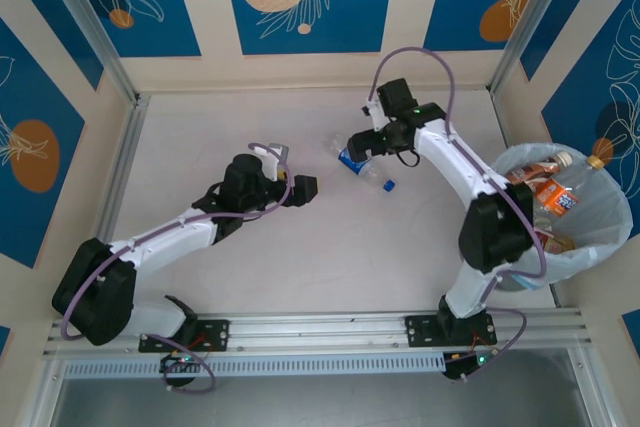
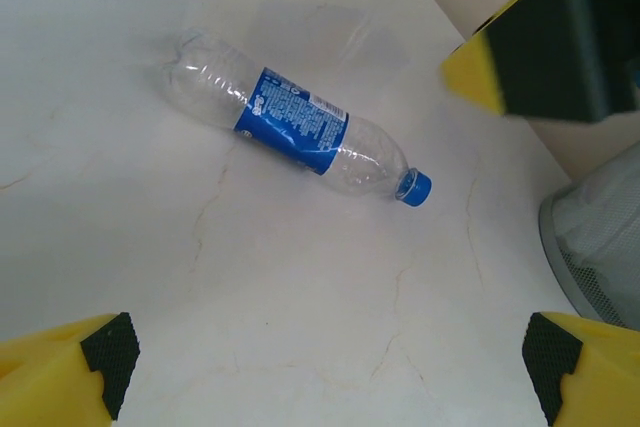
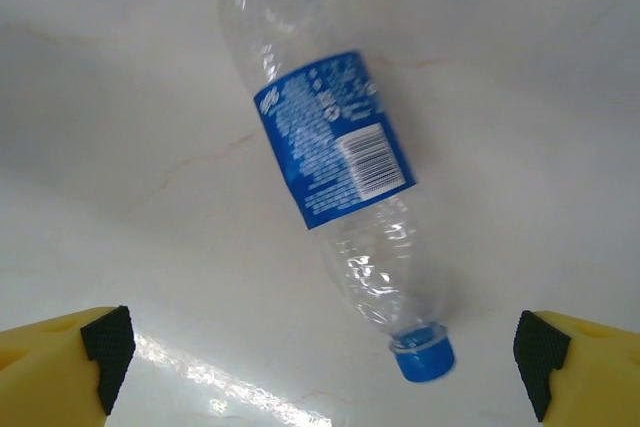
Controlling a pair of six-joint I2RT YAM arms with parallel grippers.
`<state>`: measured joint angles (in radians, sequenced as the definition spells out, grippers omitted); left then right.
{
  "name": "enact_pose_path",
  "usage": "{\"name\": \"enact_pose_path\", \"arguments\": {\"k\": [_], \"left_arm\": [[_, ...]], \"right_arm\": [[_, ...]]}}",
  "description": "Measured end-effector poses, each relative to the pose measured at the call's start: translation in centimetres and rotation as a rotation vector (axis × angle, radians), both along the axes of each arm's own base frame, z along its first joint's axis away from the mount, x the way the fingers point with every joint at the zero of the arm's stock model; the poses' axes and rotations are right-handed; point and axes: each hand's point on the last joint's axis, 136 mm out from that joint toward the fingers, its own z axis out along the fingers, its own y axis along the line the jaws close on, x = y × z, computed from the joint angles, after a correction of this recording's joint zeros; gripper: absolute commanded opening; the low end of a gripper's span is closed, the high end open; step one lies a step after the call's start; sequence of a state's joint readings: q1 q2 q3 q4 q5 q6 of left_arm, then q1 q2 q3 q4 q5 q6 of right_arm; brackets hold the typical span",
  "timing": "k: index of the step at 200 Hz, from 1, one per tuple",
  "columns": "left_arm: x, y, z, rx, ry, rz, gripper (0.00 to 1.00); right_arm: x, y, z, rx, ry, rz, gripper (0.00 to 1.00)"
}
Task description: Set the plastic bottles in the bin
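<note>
Most of the job looks done from where I stand. The large round bin lined with a translucent white plastic bag [image 1: 612, 209] sits at the right edge of the pale marbled counter [image 1: 250, 267]. Several plastic bottles are already heaped inside it, among them one with an orange label [image 1: 561, 199] and one with a brownish cap [image 1: 598, 161]. I cannot count them exactly, since they overlap under the bag's rim.

I see one bottle left out. It is a clear, crumpled plastic bottle with a blue label and a blue cap [image 1: 358, 160], lying on its side in the far middle of the counter, well apart from the bin.

The right arm [image 1: 450, 162] reaches over that bottle. In its wrist view the bottle [image 3: 340, 147] lies flat on the counter between and beyond the yellow, black-tipped fingertips [image 3: 100, 347]. The jaws stand wide apart and touch nothing.

The left arm [image 1: 180, 237] hangs off to the bottle's left. Its jaws are also spread wide and empty, and they look across at the same bottle [image 2: 295, 132], with a corner of the bin [image 2: 600, 232] at the side.

So I judge that what remains is this last bottle: close on it, carry it right, and let it fall into the bag. Nothing is gripped yet.
</note>
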<state>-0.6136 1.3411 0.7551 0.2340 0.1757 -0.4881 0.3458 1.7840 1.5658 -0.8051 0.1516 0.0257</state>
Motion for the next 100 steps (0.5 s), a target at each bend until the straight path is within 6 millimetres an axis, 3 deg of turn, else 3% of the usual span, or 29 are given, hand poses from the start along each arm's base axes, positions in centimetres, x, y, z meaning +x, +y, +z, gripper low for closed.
{"name": "enact_pose_path", "arguments": {"k": [39,78,100], "left_arm": [[0.2,0.4,-0.4,0.012,0.015,0.027,1.0],[0.3,0.6,-0.5,0.01,0.02,0.044,1.0],[0.4,0.7,-0.5,0.011,0.021,0.054,1.0]], "right_arm": [[2.9,1.9,-4.6,-0.013,0.078,0.089,1.0],[5.5,3.0,-7.4,-0.036,0.106,0.127,1.0],[5.9,3.4,-9.2,-0.051,0.134,0.148,0.97]]}}
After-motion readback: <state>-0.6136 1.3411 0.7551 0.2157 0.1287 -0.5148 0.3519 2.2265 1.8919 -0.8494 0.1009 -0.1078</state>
